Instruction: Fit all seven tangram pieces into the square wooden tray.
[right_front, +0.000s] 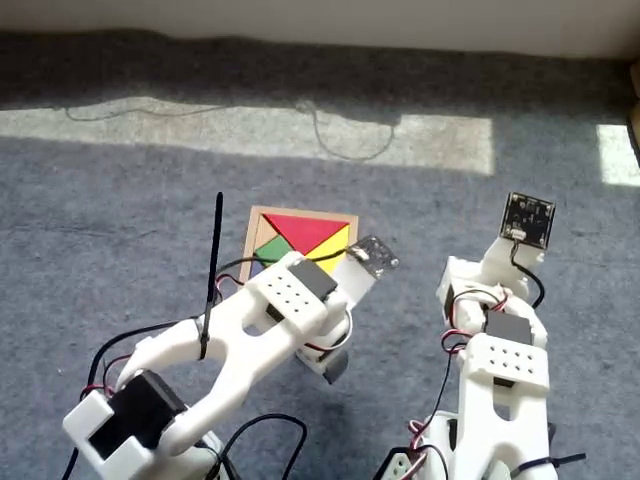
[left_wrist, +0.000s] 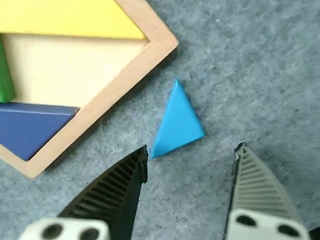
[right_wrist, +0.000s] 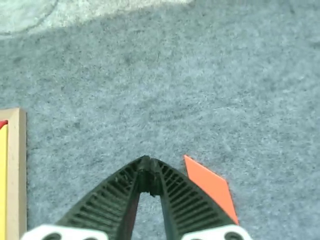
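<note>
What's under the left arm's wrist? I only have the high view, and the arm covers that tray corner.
Observer: A light blue triangle lies on the carpet just outside a corner of the wooden tray, ahead of the open left gripper.
Operator: Any free space in the tray?
Observer: Bare wood shows between the yellow piece and the dark blue piece.
Operator: And the right gripper?
Observer: Shut, with an orange piece on the carpet beside it.

Blue triangle (left_wrist: 177, 122) lies just outside tray (left_wrist: 117, 87), seemingly flat.
</note>
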